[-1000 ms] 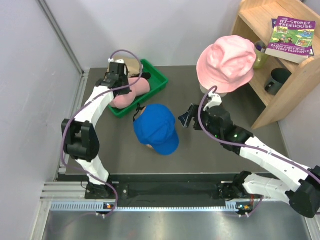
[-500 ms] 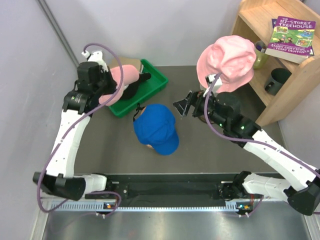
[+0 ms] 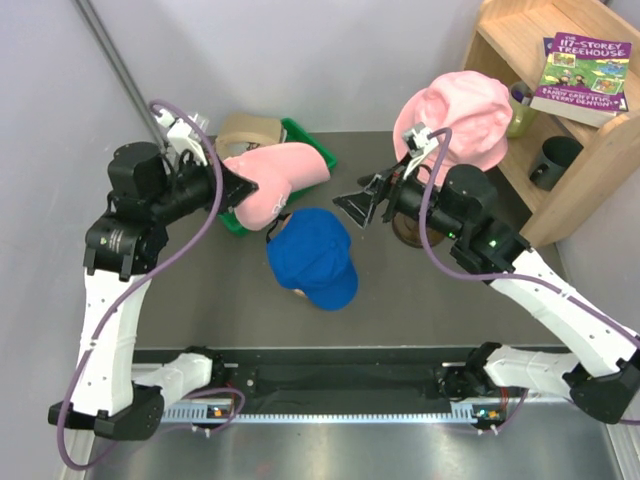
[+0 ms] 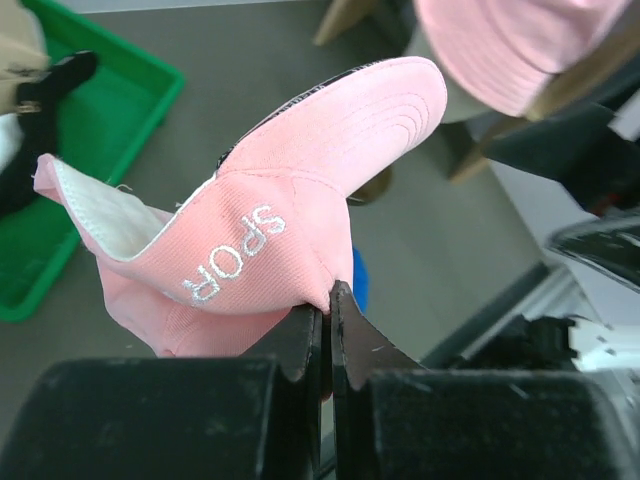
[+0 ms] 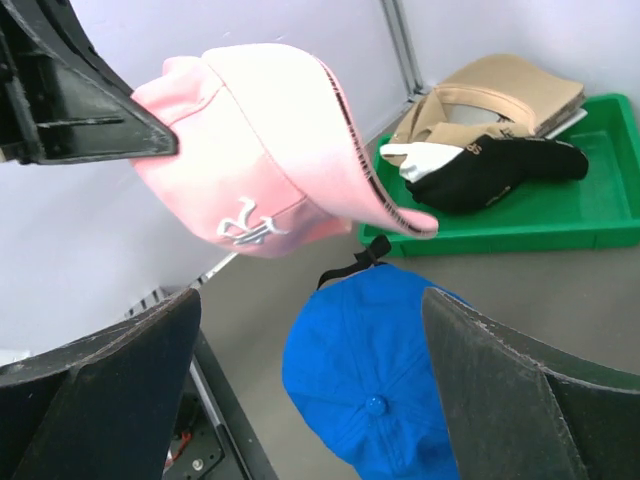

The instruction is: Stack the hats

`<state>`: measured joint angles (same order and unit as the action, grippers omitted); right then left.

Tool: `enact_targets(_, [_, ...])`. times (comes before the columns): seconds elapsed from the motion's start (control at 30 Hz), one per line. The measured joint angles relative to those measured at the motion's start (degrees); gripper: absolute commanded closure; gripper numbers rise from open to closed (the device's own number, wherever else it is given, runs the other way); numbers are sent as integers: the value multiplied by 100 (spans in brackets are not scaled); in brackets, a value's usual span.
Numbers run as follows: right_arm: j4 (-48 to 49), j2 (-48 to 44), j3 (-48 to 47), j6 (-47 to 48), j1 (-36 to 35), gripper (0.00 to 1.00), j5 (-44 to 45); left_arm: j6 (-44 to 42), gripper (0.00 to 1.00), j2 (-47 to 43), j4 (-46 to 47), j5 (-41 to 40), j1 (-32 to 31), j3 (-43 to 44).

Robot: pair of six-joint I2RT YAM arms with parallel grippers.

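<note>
White stitched "SPOR" on the side of the pink cap (image 4: pixel 300 200), rest lost in the fold; purple book (image 3: pixel 583 75) on the wooden shelf (image 3: pixel 500 40) reads "117-STOREY TREEHOUSE", smaller cover print too small to read.

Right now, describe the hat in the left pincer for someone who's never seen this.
Find the green tray at back left. Over its near edge, the left pincer pinches a pink cap. Unlike the pink hat perched at right, it is airborne, lettered SPOR.

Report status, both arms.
Left jaws shut on pink cap, aloft by green tray. Right jaws open, empty, near blue cap. Nothing between caps.
</note>
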<state>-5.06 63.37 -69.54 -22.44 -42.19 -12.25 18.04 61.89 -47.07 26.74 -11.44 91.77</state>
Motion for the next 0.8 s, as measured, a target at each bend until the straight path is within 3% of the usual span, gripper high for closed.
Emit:
enact_targets(0.4, [186, 133, -299, 251, 0, 10, -715, 455, 100, -267, -61, 1086, 0, 101])
enact_targets(0.6, [210, 411, -501, 295, -4, 19, -1196, 570, 100, -380, -59, 1163, 0, 101])
enact_targets(0.7, [214, 599, -678, 317, -46, 39, -1475, 603, 100, -426, -59, 1161, 2, 101])
enact_targets(0.73, [208, 629, -706, 328, -55, 56, -1521, 610, 100, -442, -59, 1161, 2, 101])
enact_targets(0.8, [223, 684, -752, 380, -81, 79, -1596, 627, 100, -476, -61, 1161, 2, 101])
